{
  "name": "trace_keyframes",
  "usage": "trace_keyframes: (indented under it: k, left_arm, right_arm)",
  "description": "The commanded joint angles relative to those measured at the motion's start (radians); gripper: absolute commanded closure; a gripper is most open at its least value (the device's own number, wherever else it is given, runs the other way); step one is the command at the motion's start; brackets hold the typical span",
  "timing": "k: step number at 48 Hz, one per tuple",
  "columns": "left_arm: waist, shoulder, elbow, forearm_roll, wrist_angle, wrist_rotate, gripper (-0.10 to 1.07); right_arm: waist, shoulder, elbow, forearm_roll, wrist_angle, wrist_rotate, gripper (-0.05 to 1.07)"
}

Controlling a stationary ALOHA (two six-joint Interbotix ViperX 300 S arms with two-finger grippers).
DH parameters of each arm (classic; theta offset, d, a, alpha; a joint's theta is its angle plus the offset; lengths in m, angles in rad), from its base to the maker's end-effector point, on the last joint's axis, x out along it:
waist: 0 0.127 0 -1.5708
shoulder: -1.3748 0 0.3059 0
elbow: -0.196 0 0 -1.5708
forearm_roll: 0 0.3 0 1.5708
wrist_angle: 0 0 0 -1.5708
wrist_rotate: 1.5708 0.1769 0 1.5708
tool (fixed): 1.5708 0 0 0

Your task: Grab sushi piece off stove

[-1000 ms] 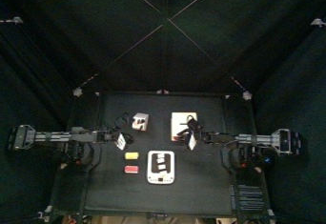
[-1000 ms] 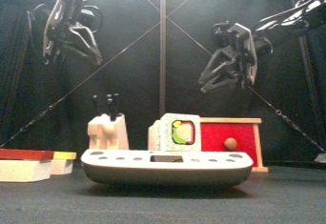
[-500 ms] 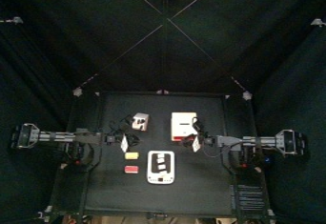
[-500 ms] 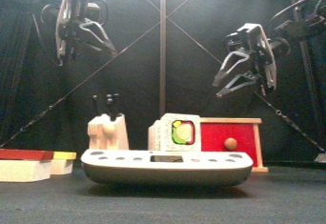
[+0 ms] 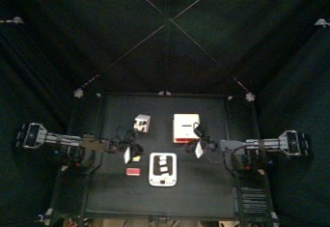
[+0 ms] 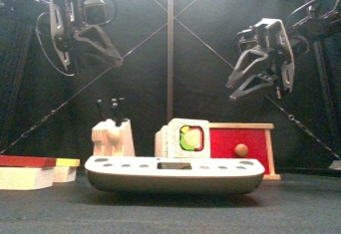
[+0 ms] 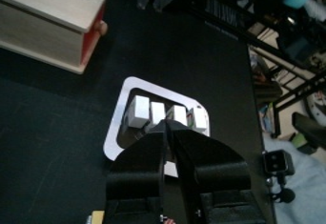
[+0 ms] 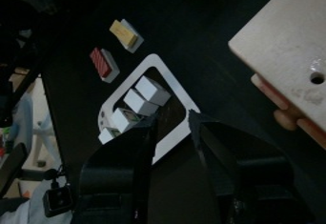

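The sushi piece (image 6: 186, 138), a white block with a green and red middle, stands upright on the stove (image 6: 173, 173). As far as I can see from the front, it is toward the stove's front edge. Nothing is touching it.

The stove is a flat white panel with black markings. It lies on the desk (image 5: 103, 110) near the 6 o'clock edge, roughly midway across. At its 9 o'clock, just beside it, lies a red block (image 5: 133, 173). A yellow block (image 5: 130, 158) lies at about 10 o'clock. Farther back, at the stove's 11 o'clock, stands a small wooden block (image 6: 112, 136) with dark handles sticking out of the top. At about 1 o'clock there is a box (image 5: 186, 125), white and tan on top and red on the face turned to the front.

The left tool (image 7: 173, 147) hangs in the air above the desk at the stove's 10 o'clock, clear of everything. Its jaws are a narrow gap apart with nothing between them, and it looks down on the stove. The right tool (image 8: 173, 137) hovers at about 2 o'clock from the stove, also well above the desk. Its jaws are spread wide and empty, and they tilt down toward the stove and the two little blocks beyond it.
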Motion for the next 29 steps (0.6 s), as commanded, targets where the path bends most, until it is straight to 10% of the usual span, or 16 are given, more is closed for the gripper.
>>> trace_keyframes:
  k: [1,29]
  left_arm:
    - [-0.006,0.015,-0.003,0.043,-0.034,0.003,0.48]
    - [0.011,-0.066,0.066,0.199,-0.014,0.005,0.48]
  right_arm:
    - [0.018,-0.012,-0.017,0.021,-0.002,0.002,0.30]
    - [0.041,0.155,-0.244,0.253,0.285,0.003,0.30]
